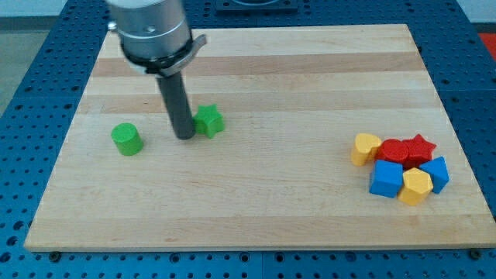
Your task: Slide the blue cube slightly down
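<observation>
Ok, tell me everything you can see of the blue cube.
The blue cube is a solid-looking, matte block with lighter top and darker front faces, sitting flat on the wooden board near the view's right. It lies at the cluster's lower left, against the yellow hexagonal block and below the red block. My tip is far off toward the view's left.

A pale wooden counter (310, 70) of glued lengthwise strips fills most of the view, its grain running left to right. Around it on every side lies a blue perforated base plate (31, 46) with regular rows of small holes. Lighting is even and soft.
</observation>
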